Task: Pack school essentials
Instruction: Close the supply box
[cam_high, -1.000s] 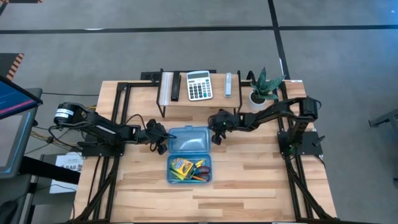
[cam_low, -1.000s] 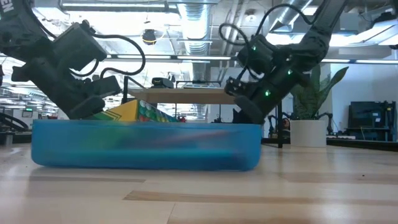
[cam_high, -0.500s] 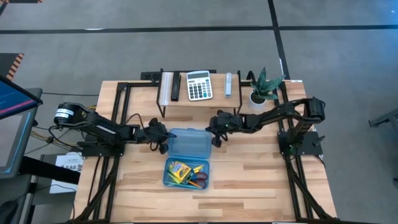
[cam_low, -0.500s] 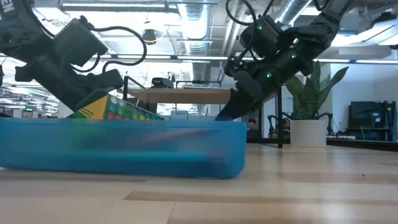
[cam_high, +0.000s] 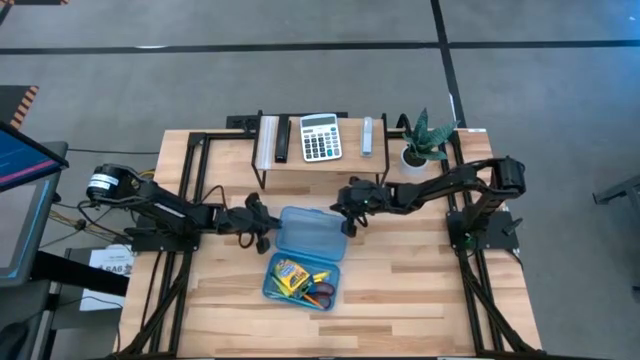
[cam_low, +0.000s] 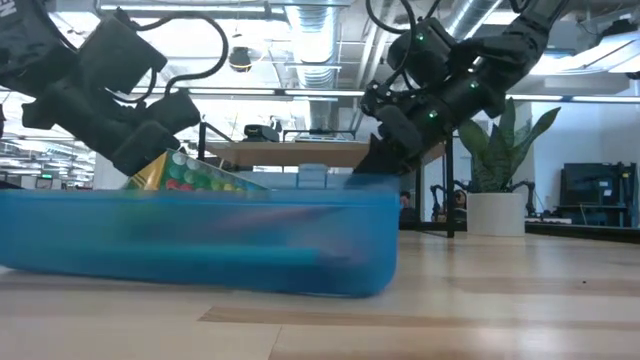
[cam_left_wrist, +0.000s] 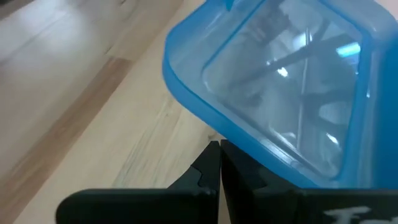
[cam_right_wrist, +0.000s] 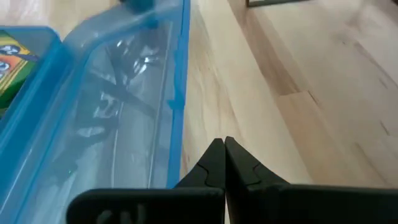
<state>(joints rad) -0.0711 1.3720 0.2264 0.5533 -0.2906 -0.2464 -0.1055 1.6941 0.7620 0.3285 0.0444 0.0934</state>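
On the left, the left gripper (cam_high: 262, 219) sits low by the left edge of the raised lid (cam_high: 308, 232) of the blue case (cam_high: 302, 277), and its wrist view shows its two fingers (cam_left_wrist: 208, 168) pressed together with nothing between them, the tips just beside the lid's rim, so it seems placed to nudge or steady the lid, not to grasp it. In the middle, the case lies open on the wooden table (cam_high: 420, 280), its tray toward the front edge, and the school things are already inside: the crayon box (cam_high: 291, 270) at the left of the tray, with the red-handled scissors (cam_high: 322, 292) and pencils (cam_high: 318, 271) beside it. With everything in, the step in hand looks like folding the lid down over the tray. On the right, the right gripper (cam_high: 349, 212) is at the lid's right edge, its fingers (cam_right_wrist: 214, 165) likewise closed and empty, tips near the rim; the mirrored placement suggests both arms push the lid from either side. Behind, a calculator (cam_high: 320, 137) rests on a small shelf (cam_high: 345, 160), and a potted plant (cam_high: 421, 138) stands to its right.
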